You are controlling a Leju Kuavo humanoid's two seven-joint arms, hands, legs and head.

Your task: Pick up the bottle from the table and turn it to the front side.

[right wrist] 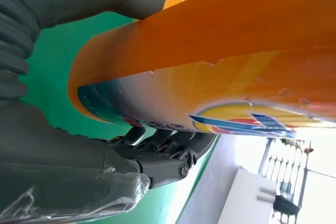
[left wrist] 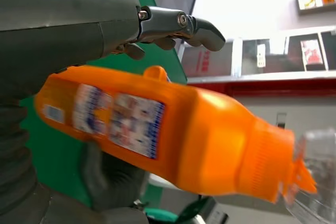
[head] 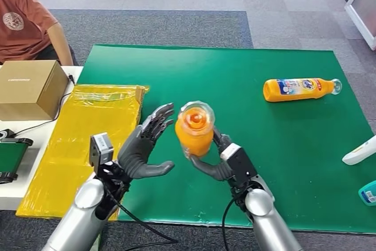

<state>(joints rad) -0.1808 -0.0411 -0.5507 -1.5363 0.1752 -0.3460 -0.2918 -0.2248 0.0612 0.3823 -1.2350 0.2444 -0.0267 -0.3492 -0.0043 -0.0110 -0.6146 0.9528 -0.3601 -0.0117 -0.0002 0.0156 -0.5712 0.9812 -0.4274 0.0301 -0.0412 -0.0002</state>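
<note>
Orange bottle [head: 194, 129] is gripped by the right hand [head: 220, 160] above the tabletop's [head: 275, 163] near edge, long axis pointing at the camera, with the open left hand [head: 144, 145] just beside it.

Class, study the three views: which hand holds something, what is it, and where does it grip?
The right hand holds the orange bottle around its lower body; the left hand is open, holding nothing.

Head view high, facing forward-down over green mat [head: 266, 163] — both wrist views close on shared orange bottle [head: 194, 129].
</note>
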